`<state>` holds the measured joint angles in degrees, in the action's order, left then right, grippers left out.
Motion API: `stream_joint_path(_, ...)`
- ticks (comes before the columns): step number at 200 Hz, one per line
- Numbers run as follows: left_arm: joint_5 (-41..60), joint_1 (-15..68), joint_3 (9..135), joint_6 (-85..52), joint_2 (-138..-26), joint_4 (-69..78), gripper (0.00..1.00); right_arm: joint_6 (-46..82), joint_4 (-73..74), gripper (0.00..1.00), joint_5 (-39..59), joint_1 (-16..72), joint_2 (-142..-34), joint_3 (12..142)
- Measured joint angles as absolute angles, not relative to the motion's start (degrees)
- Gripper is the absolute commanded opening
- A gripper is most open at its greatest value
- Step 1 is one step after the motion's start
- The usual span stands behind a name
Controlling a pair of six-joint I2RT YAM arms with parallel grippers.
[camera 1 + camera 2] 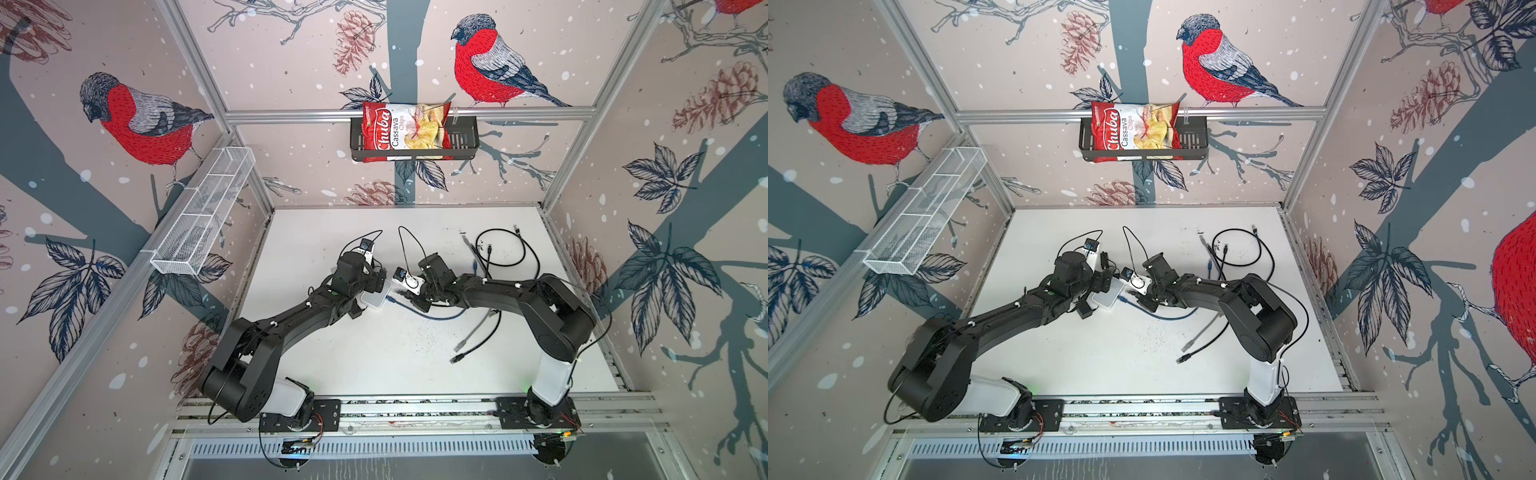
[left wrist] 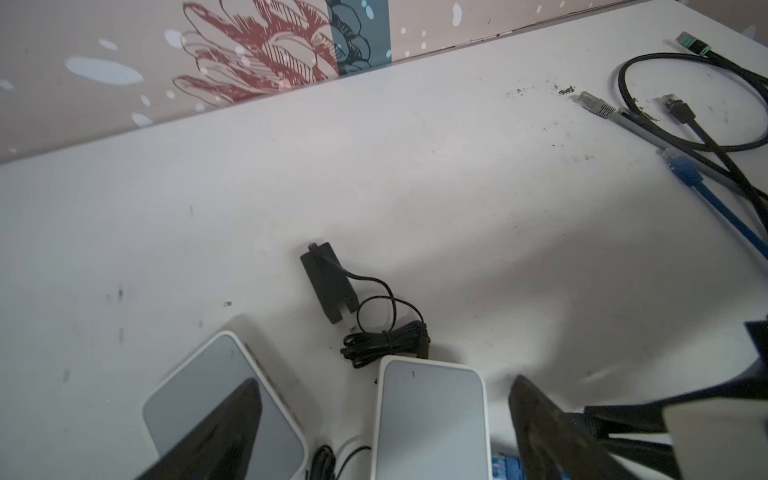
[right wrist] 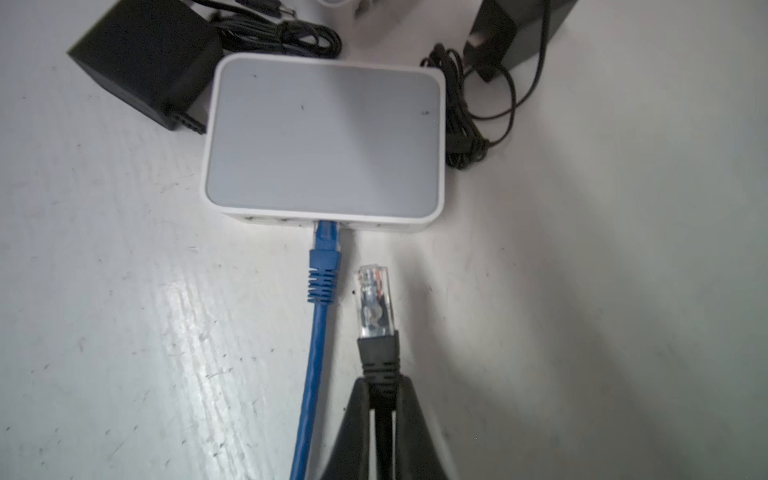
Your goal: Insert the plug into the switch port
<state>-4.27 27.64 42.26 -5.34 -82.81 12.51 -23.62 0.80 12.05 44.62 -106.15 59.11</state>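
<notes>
plug | long axis toward switch | tip apart

**Two overhead eyes, two close wrist views**

Both top views look steeply down from high above the front rail onto the whole white table and patterned walls. Each wrist view sits low and close, facing the grey-topped switch they share.

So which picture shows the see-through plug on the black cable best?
The right wrist view: the clear plug fills the middle, sharp, held by the right gripper, just short of the switch. In both top views it hides under the arm. The left wrist view doesn't show it.
</notes>
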Motion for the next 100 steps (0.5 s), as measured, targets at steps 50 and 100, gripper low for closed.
stream_joint_path(50,0.0,27.6,43.4,-13.3,-87.0,10.5,0.79,-22.2,1.9,0.02,10.3,45.5,-107.9,59.1)
stream_joint_path(100,2.9,27.6,44.3,-16.7,-91.4,9.0,0.73,-21.7,2.6,0.02,9.3,46.2,-110.2,61.1)
